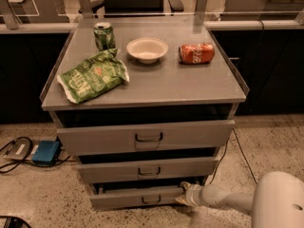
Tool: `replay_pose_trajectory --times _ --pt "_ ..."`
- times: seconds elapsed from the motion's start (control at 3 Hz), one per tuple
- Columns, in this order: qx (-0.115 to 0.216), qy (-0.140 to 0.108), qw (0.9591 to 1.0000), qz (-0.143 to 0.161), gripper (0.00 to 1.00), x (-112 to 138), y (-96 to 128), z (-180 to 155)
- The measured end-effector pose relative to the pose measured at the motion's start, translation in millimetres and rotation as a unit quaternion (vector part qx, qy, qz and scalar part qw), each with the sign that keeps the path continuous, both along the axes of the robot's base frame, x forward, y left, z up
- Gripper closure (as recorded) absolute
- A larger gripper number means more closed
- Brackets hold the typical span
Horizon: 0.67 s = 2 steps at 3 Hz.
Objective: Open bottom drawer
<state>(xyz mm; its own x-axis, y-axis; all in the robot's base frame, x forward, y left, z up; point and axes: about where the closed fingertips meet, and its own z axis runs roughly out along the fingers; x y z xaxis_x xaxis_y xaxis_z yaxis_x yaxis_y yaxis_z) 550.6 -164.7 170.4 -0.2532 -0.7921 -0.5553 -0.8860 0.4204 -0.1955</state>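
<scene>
Grey metal cabinet: three drawer fronts stacked under a flat top, standing on a speckled floor.
Bottom drawer: lowest of the three, nearest the floor. Its front ran side to side, long axis horizontal. A dark gap showed above its top edge, so it was judged a little way out at most.
Loop handle: small and dark, at the middle of the bottom drawer front, with nothing on it.
Gripper: low, at the right-hand end of the bottom drawer front, touching or just beside that corner. It was partly open, but whether it had hold of anything could not be told.
Arm: pale, reaching in from the lower right, close to the floor.
Relation for the coming move: the loop handle lay leftward of the gripper in the view, along the front and at about the same height. The pull was judged to run straight out toward the camera, square to the front.
Cabinet top: green can, white bowl, orange can on its side, green crisp bag.
Floor, left side: blue box with cables.
</scene>
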Motion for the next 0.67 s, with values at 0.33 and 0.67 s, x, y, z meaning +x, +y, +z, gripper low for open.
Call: replay_pose_trajectory --times 0.33,0.67 --pt "-0.013 -0.006 0.9998 0.015 0.76 -33.0 -15.9 0.2" --pt "-0.013 -0.006 0.9998 0.014 1.00 -38.1 -17.6 4.5"
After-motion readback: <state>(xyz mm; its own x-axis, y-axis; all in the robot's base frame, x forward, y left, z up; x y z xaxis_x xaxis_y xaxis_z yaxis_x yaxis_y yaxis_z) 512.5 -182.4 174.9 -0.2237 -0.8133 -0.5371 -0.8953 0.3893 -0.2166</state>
